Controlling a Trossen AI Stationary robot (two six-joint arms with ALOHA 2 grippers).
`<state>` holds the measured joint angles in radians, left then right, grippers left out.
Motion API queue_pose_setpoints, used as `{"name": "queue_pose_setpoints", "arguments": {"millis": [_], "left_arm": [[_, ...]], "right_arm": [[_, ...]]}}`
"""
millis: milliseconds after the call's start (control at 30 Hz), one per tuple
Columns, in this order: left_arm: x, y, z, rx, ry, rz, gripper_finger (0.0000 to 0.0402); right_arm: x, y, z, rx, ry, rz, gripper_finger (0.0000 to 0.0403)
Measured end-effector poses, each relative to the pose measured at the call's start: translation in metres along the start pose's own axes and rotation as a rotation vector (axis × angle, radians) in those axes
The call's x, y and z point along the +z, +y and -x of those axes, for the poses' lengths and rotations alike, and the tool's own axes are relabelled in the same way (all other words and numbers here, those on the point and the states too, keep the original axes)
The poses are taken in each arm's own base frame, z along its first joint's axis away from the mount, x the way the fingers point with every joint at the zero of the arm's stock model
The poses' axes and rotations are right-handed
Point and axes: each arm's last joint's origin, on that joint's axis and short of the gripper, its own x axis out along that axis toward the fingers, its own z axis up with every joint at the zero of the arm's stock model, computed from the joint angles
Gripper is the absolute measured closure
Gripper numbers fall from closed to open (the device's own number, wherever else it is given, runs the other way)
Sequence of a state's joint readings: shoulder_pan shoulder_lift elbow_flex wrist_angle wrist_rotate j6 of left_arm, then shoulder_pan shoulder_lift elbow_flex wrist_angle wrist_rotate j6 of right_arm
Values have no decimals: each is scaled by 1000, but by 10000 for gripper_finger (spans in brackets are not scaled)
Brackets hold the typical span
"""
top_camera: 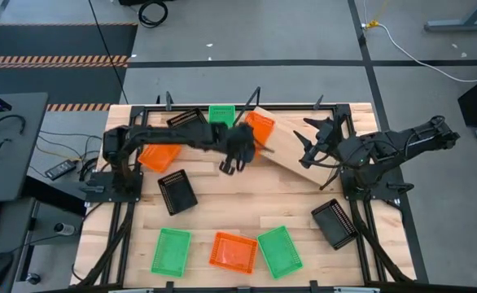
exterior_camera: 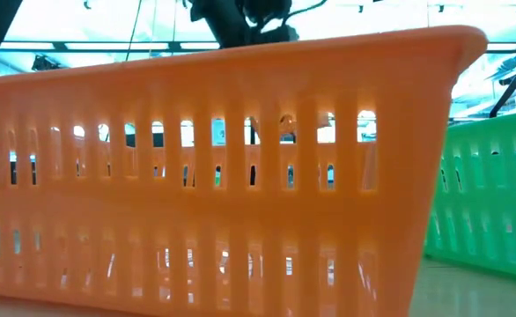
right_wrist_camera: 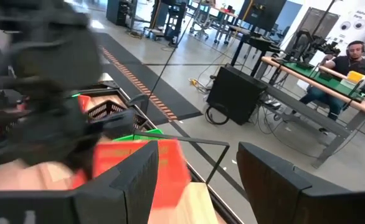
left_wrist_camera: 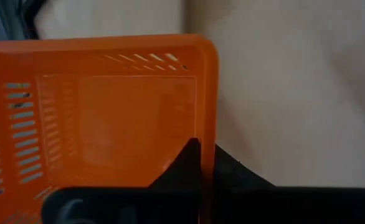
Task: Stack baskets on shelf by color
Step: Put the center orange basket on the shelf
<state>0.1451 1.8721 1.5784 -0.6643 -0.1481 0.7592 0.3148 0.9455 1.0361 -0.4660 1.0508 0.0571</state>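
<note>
I see my left gripper [top_camera: 237, 155] clamped on an orange basket's [top_camera: 260, 130] rim on the shelf [top_camera: 299, 155], long axis slanting far-right to near-left; right gripper [top_camera: 313, 140] gapes.

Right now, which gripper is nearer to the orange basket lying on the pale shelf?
Left. The left gripper is shut on the rim of that orange basket. The right gripper is open and apart from it, above the shelf.

Left end effector [top_camera: 240, 151] clamped (arm outstretched), right end effector [top_camera: 314, 140] spread wide
</note>
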Motion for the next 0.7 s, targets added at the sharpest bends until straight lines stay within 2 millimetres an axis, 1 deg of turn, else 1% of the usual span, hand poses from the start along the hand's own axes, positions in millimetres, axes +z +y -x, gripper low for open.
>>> {"name": "queue_pose_setpoints", "arguments": {"millis": [133, 267, 400, 533, 700], "left_arm": [[-14, 16, -2, 13, 1, 7, 400], [-17, 24, -8, 15, -46, 19, 400], [-14, 26, -14, 26, -50, -24, 400], [-8, 36, -21, 13, -39, -19, 400], [-7, 46, -42, -27, 13, -11, 400]], "right_arm": [[0, 0, 0, -7, -1, 5, 180], [0, 0, 0, -8, -1, 5, 180], [1, 0, 0, -7, -8, -1, 180], [2, -1, -1, -11, -12, -8, 180], [2, -1, -1, -11, -9, -6, 180]]}}
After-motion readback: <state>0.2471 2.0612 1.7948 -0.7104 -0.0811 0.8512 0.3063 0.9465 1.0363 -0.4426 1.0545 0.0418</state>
